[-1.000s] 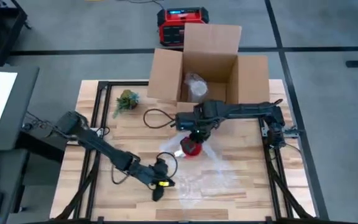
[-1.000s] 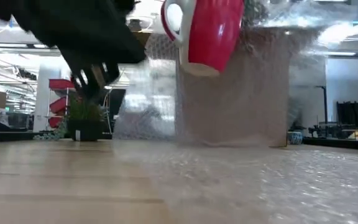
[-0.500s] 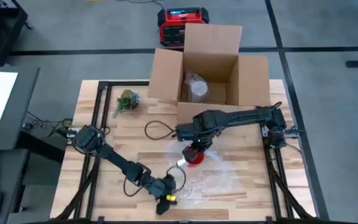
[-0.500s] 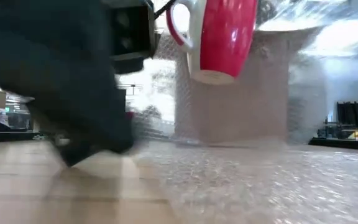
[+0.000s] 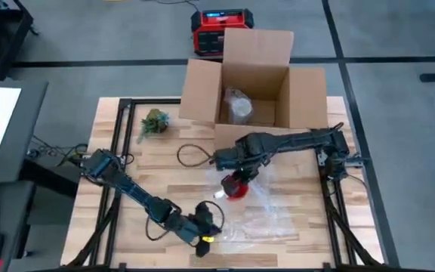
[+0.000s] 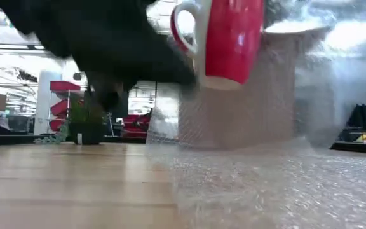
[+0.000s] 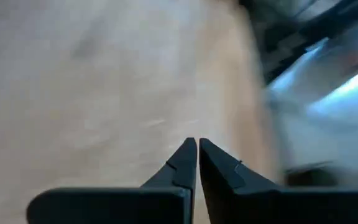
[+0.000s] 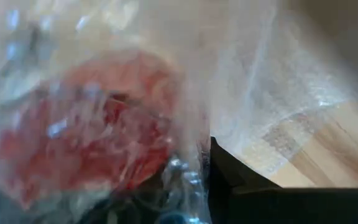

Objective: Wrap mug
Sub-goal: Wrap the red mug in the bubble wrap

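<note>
A red mug (image 5: pixel 235 187) with a white handle and white inside hangs above the table's middle, upright and slightly tilted in the low view (image 6: pixel 230 41). My right gripper (image 5: pixel 236 175) stands over it, shut on it. A clear sheet of bubble wrap (image 5: pixel 259 215) lies spread on the wood under and nearer than the mug. Part of it rises behind the mug (image 6: pixel 259 95). My left gripper (image 5: pixel 202 236) is shut with nothing between its fingers (image 7: pixel 197 144). It stands low over bare wood near the table's front edge, at the wrap's left border. My right gripper holds the mug from above, at its top. Bubble wrap lies over the mug (image 8: pixel 86 124) in the right wrist view, beside one dark finger (image 8: pixel 229 177), and hides the place of contact. The mug's base (image 6: pixel 224 81) hangs clear of the wrap on the table.
An open cardboard box (image 5: pixel 251 83) with a wrapped item inside stands at the far edge. A small potted plant (image 5: pixel 153 121) sits at the far left. A looped black cable (image 5: pixel 191 147) lies left of the mug. Bare wood lies to the left.
My left gripper has gone toward the table's near edge and to the right, to the wrap's left border. My right gripper has carried the mug a little toward the near edge, still lifted clear of the table.
</note>
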`<state>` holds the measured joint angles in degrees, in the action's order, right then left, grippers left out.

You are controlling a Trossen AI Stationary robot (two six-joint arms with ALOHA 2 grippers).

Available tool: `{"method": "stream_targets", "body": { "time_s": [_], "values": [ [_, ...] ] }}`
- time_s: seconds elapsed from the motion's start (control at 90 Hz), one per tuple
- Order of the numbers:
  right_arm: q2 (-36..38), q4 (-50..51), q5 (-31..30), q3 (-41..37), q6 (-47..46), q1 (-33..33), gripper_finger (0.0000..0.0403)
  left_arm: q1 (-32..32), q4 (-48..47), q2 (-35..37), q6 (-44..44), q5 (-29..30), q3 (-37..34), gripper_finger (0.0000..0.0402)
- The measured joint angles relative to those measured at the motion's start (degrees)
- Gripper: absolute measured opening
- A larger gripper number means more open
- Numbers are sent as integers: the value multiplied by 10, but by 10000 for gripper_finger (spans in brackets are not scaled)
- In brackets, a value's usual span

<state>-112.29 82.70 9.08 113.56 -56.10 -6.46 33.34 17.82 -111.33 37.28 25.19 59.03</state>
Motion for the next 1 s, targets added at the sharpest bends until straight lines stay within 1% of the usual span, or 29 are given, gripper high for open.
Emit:
{"method": "stream_targets", "body": {
  "time_s": [0.089, 0.178, 0.2, 0.222, 0.256, 0.333, 0.378, 0.533, 0.711, 0.789, 0.844, 0.933, 1.0],
  "values": [
    [0, -1, -1, 13, 4, 3, 1, -21, -5, -22, -3, 1, 26, 0],
    [-1, 0, 0, 18, 4, 2, 1, -38, -54, -67, -1, -32, 45, 0],
    [-1, 3, 0, 18, 4, 2, 1, -39, -48, -75, 4, -34, 48, 0],
    [-1, 9, 1, 18, 4, 3, 1, -41, -65, -77, 8, -50, 58, 0],
    [-1, 22, 3, 18, 6, 4, 1, -43, -68, -81, 11, -86, 67, 0],
    [-1, 51, 8, 18, 13, 5, 1, -44, -87, -91, 16, -141, 83, 0],
    [-4, 57, 8, 18, 19, 6, 1, -44, -97, -92, 16, -185, 88, 0],
    [-7, 33, 13, -3, 22, 5, 1, -20, -116, -89, 3, -266, 96, 0],
    [-7, 6, 10, -47, 15, -7, 1, 0, -143, -81, 7, -280, 96, 0],
    [-7, 11, -9, -59, 12, -13, 1, 8, -152, -79, 8, -280, 95, 0],
    [-7, 31, -26, -60, 7, -17, 1, 12, -152, -79, 9, -281, 95, 0],
    [-7, 73, -34, -42, 9, -19, 1, 14, -152, -80, 14, -282, 95, 0],
    [-5, 73, -43, -30, 15, -22, 1, 14, -152, -80, 16, -282, 95, 0]
  ]
}}
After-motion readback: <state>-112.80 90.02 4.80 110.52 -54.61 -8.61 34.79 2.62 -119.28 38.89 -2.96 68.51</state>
